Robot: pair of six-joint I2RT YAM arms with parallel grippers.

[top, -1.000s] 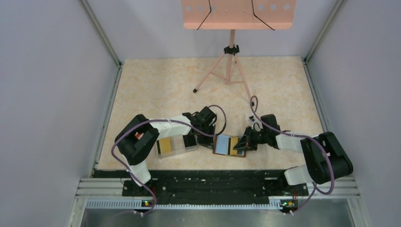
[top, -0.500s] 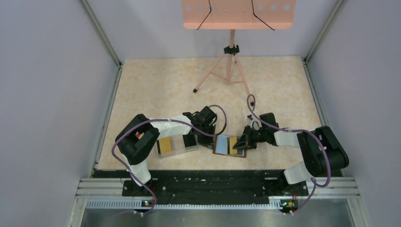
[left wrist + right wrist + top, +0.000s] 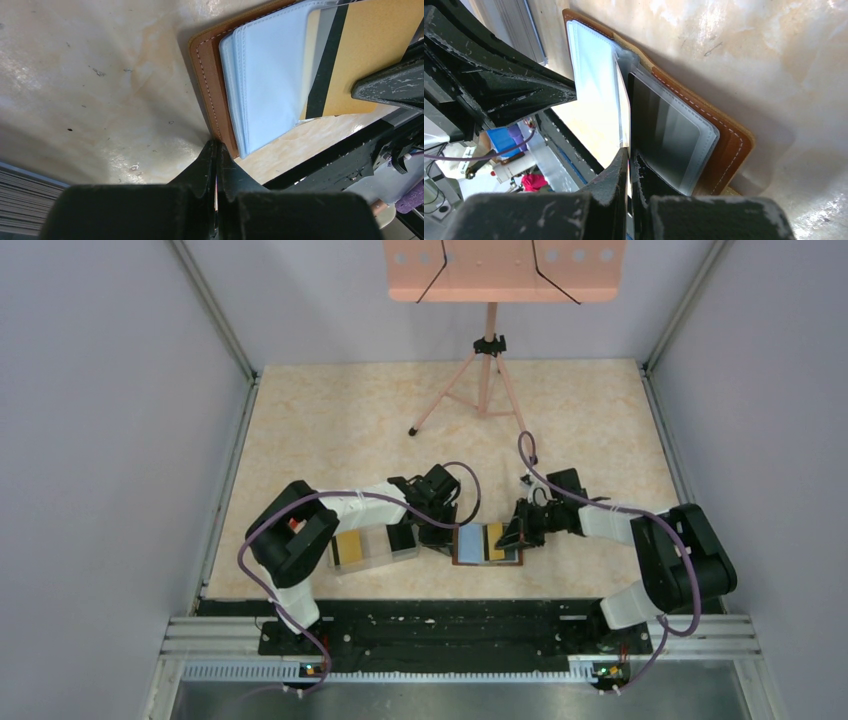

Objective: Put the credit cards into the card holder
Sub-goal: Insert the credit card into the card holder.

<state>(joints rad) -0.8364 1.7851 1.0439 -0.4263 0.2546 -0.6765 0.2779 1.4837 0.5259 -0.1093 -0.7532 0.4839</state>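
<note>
The brown card holder (image 3: pixel 472 543) lies open on the table, its pale blue sleeves facing up. My left gripper (image 3: pixel 441 531) is shut on its left leather edge, as the left wrist view shows (image 3: pixel 216 144). My right gripper (image 3: pixel 514 537) is shut on a yellow credit card (image 3: pixel 495 543) with a black stripe and holds it over the holder's right half. In the right wrist view the card (image 3: pixel 623 110) is edge-on between two sleeves, and the sleeve to its right (image 3: pixel 669 132) looks dark. The left wrist view shows the holder (image 3: pixel 265 75) with the card (image 3: pixel 360 55) lying on it.
A clear plastic tray (image 3: pixel 378 557) sits left of the holder, with a yellow card (image 3: pixel 349 547) and a black card (image 3: pixel 401 538) in it. A tripod stand (image 3: pixel 487 380) stands at the back. The black front rail (image 3: pixel 420 625) runs just below the holder.
My right gripper has moved slightly back with the yellow card. The holder has turned a little and now lies squarer. The left gripper has barely moved.
</note>
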